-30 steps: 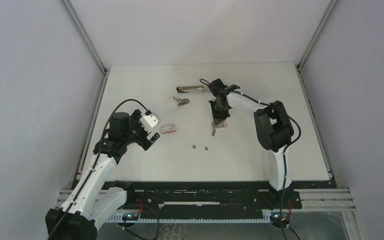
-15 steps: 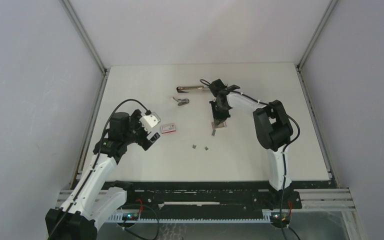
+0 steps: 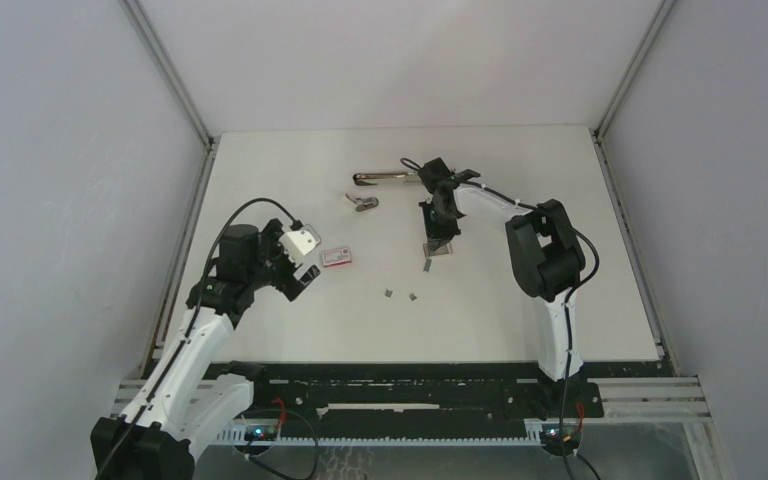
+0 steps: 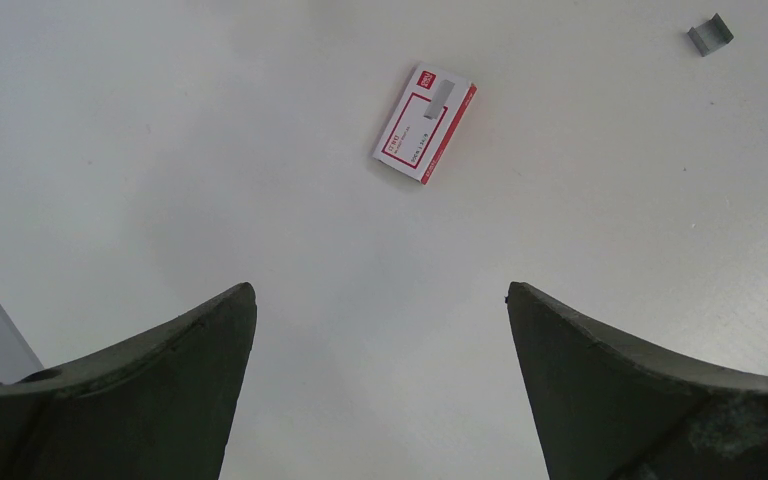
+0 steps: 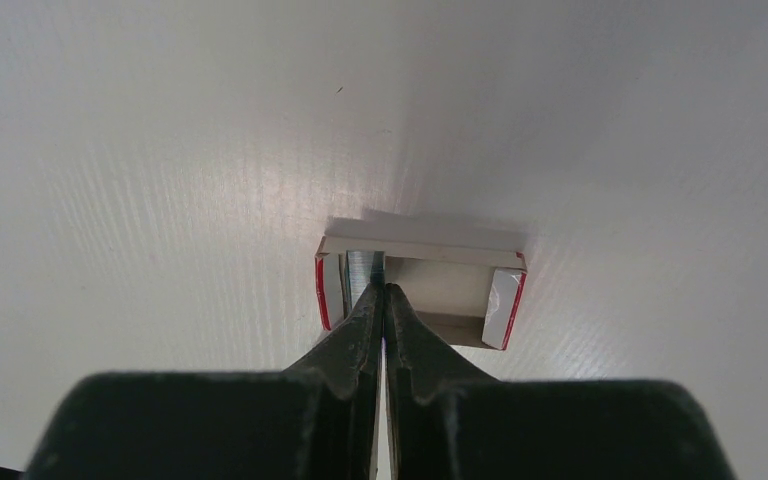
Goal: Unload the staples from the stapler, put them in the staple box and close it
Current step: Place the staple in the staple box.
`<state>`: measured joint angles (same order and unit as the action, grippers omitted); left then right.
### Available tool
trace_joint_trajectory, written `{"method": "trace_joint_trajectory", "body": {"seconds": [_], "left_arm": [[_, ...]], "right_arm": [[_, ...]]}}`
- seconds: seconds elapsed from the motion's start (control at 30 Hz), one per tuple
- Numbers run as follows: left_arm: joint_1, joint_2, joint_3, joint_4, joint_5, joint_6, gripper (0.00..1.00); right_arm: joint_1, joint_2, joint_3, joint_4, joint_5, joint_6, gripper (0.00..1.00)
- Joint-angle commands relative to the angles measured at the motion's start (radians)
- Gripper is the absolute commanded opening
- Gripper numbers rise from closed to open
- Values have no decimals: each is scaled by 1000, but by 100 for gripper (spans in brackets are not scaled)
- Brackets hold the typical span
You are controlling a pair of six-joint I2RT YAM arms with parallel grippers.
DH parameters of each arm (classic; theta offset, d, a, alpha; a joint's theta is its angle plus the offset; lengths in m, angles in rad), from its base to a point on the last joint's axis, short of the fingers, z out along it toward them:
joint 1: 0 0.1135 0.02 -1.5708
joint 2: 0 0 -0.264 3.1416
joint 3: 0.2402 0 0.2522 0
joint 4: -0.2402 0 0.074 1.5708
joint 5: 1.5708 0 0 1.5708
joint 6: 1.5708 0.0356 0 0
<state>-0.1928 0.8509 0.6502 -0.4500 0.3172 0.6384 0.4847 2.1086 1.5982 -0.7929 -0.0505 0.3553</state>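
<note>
While right end effector [image 5: 384, 292] sits at open cardboard tray [image 5: 460, 285], judged best: keep tips low, ease staple strip [image 5: 363, 268] into tray without tipping it. End effector closed, tips touching strip; pinch not discernible. Meanwhile left end effector [image 4: 380, 290] spread wide, empty, above counter [image 4: 160, 150], facing red-and-white box [image 4: 425, 123]. Loose staples [image 3: 388, 293] on counter; stapler [image 3: 380, 177] at far side.
</note>
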Motion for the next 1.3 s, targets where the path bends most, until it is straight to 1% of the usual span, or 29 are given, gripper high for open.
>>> {"method": "trace_joint_trajectory", "body": {"seconds": [0.0, 0.2, 1.27], "left_arm": [[6, -1, -14, 31, 0, 4, 100], [8, -1, -14, 32, 0, 4, 100], [7, -4, -15, 31, -3, 2, 100]], "right_arm": [[-2, -2, 29, 22, -14, 14, 0], [-1, -28, 17, 27, -8, 18, 0], [8, -59, 14, 10, -15, -10, 0]]}}
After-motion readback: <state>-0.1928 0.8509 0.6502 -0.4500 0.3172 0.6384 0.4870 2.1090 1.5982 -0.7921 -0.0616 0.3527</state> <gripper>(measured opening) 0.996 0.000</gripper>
